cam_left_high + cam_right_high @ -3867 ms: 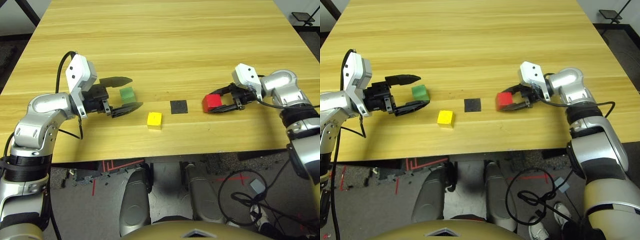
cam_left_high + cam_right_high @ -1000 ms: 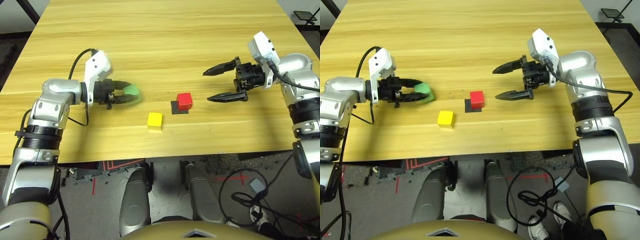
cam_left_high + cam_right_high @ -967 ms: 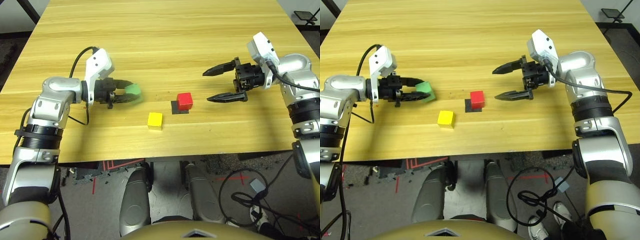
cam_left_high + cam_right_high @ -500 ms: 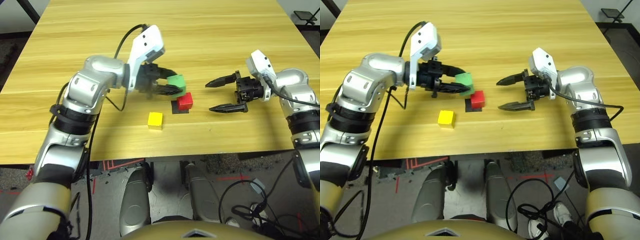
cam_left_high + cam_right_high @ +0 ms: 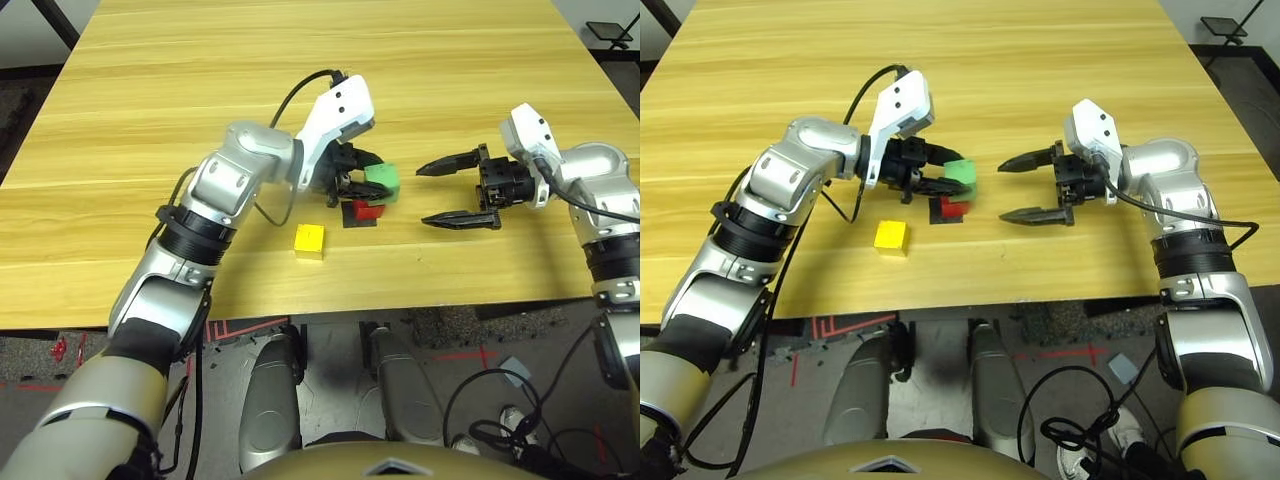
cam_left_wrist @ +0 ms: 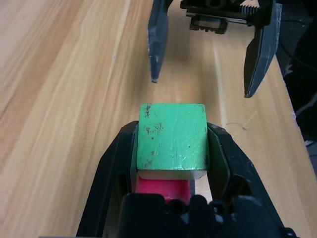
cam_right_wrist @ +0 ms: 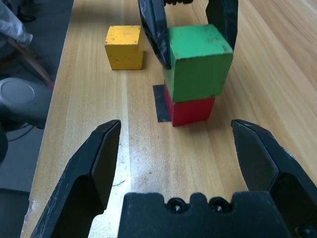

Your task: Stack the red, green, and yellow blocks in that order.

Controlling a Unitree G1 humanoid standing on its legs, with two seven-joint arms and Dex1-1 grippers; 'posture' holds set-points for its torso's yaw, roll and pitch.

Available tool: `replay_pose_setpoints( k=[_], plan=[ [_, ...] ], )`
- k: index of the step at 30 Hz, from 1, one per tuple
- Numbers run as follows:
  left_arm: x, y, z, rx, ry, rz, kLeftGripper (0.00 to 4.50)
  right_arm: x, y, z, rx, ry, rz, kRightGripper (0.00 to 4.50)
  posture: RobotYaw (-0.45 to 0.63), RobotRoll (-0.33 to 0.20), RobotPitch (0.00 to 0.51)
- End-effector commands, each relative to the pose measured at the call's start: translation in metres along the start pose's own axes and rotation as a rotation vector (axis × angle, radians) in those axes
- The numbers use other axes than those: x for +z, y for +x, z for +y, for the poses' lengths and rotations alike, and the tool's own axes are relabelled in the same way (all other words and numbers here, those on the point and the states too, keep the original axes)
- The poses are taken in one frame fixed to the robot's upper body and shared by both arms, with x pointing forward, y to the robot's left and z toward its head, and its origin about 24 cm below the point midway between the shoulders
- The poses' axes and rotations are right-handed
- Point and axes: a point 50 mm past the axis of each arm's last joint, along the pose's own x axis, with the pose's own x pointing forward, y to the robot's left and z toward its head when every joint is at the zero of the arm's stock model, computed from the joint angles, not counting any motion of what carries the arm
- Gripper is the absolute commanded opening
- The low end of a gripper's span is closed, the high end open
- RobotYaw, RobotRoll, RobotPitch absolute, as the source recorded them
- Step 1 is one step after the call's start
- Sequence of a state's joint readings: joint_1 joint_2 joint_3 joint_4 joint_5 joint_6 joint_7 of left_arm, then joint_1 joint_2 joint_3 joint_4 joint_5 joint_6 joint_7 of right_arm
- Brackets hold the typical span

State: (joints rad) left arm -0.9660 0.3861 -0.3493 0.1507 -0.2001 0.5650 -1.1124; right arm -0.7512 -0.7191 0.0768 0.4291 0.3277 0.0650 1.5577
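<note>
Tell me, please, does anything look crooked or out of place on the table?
Slightly: the green block, held in the left tool, sits over the red block but is offset and turned a little, so their edges do not line up.

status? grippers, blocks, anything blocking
Left gripper shut on green block, over red block. Right gripper open, empty, facing the stack. Yellow block loose on table; nothing blocking.

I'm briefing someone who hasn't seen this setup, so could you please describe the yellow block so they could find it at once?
Start at the wooden table and find the flat black patch near its front middle, where the red block sits with the green block held over it by the left gripper. The yellow block lies toward the robot's left and nearer the table's front edge. It stands alone and untouched.
</note>
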Motion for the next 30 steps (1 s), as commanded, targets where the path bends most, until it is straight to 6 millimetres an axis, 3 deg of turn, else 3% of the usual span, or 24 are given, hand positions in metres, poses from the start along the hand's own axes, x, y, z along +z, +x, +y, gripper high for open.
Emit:
replay_pose_setpoints(
  k=[1, 30],
  plan=[
    [-0.002, 0.001, -0.002, -0.005, 0.014, 0.003, 2.05, 0.004, -0.002, 0.000, -0.006, -0.015, 0.000, 4.50, 0.05, -0.004, 0.246],
    [-0.018, -0.002, -0.004, -0.001, 0.029, 0.051, 2.05, 0.007, 0.002, -0.005, -0.009, -0.024, -0.014, 4.50, 0.06, 0.000, 0.245]
  ],
)
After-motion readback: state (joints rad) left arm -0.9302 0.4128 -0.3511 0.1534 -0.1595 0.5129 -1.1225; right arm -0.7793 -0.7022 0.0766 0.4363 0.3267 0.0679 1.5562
